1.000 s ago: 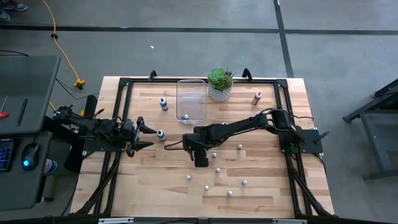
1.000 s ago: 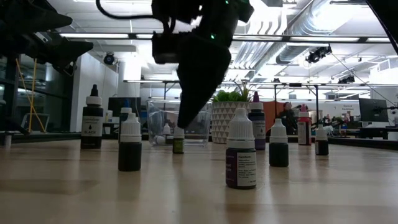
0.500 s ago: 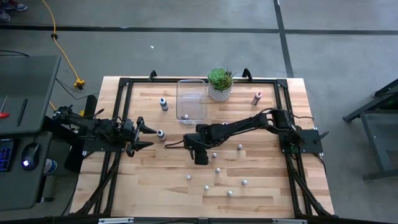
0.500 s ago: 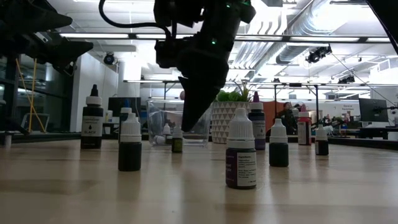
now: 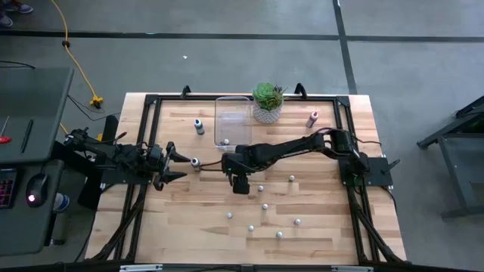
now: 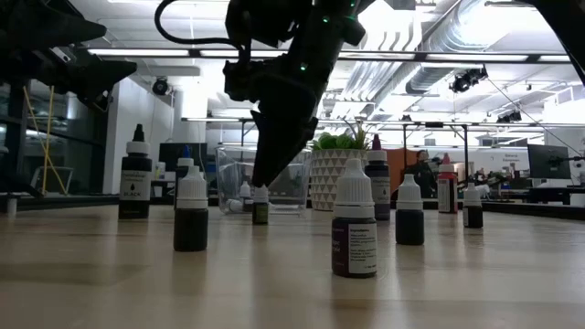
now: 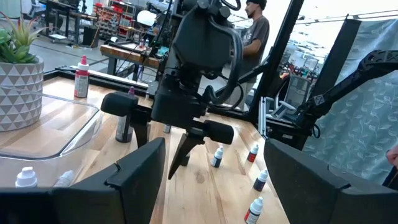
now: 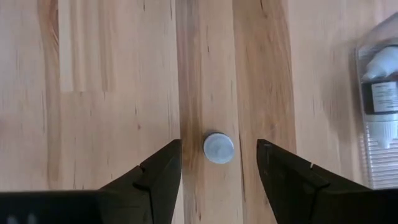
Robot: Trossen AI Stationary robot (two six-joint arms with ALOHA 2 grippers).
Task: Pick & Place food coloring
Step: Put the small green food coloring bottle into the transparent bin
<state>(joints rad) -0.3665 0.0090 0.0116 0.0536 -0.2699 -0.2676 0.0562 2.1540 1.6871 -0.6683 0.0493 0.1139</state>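
My right hand [image 8: 219, 163] has slid toward the bin [image 5: 233, 121] and now hangs open, fingers astride an upright food coloring bottle [image 8: 219, 149] on the table [image 5: 318, 227], lined up for grasping.

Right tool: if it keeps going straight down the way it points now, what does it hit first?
Likely the white-capped dropper bottle standing upright between the fingers of the right tool. Fingers open, straddling the cap; the bare table lies around it. How far above the cap is unclear.
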